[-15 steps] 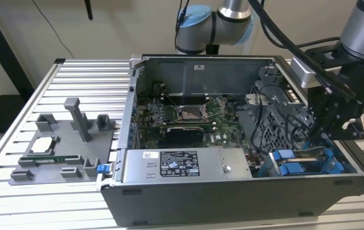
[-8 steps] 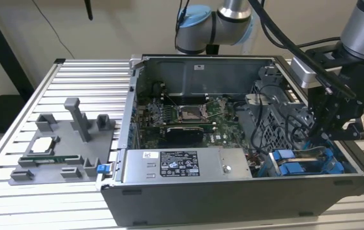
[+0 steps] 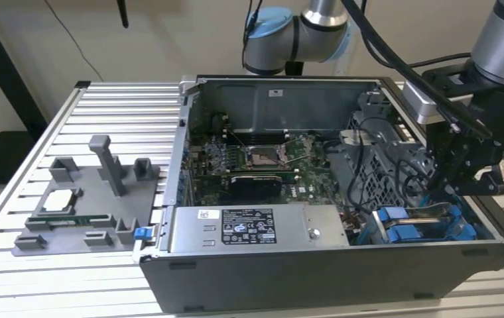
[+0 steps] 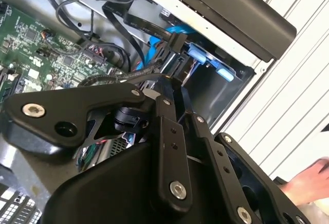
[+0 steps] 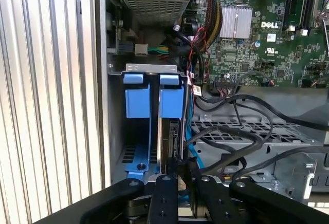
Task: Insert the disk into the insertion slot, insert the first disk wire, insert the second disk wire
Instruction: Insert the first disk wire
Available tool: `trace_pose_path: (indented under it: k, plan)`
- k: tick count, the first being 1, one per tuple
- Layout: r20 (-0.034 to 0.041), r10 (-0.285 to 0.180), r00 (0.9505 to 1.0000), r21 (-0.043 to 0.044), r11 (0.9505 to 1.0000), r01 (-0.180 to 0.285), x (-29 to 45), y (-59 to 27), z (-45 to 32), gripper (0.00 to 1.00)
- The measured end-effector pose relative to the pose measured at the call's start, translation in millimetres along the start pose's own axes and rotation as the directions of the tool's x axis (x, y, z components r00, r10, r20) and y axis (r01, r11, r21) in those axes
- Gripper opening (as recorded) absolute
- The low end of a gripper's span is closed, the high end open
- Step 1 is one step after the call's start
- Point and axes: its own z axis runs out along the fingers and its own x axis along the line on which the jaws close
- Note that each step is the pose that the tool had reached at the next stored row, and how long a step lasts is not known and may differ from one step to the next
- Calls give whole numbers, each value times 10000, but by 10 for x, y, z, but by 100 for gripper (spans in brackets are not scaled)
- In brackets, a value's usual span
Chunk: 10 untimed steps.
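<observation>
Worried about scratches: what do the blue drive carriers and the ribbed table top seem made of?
Blue drive carriers: probably moulded plastic, matte, uniformly coloured with rounded tabs. Ribbed table top: likely aluminium, silvery slats with a dull sheen.

Disk (image 5: pixel 173 137) seated in insertion slot (image 5: pixel 152 69) beside blue caddy (image 5: pixel 138 101); gripper (image 5: pixel 180 167) at disk's end, black cables (image 5: pixel 241 130) alongside.

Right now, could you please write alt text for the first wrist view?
The black gripper is at a dark disk standing in blue plastic carriers inside the grey metal drive bay. Black cables loop beside it, near a green circuit board.
</observation>
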Motion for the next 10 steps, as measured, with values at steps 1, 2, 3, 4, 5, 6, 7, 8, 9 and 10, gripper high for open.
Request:
trace_pose_path:
  k: [1, 2, 3, 4, 5, 6, 7, 8, 9, 10]
  plan:
    - [0, 2, 10000, -17, 10000, -2, 4, -10, 5, 0]
    - [-2, 4, 10000, -41, 10000, -4, 8, -18, 10, 0]
    - [-4, 4, 10000, -71, 10000, -4, 12, -25, 16, 0]
    - [-7, 5, 10000, -113, 9999, -5, 17, -34, 21, 0]
    - [-11, 7, 10000, -156, 9999, -7, 20, -45, 27, 0]
    - [-11, 8, 10000, -189, 9998, -8, 23, -56, 36, 0]
    - [-10, 9, 10000, -205, 9998, -9, 26, -61, 47, 0]
    - [-10, 9, 10000, -205, 9998, -9, 28, -62, 58, 0]
    - [-3, 11, 10000, -205, 9998, -11, 30, -60, 70, 0]
    - [0, 12, 10000, -205, 9998, -12, 31, -57, 88, 0]
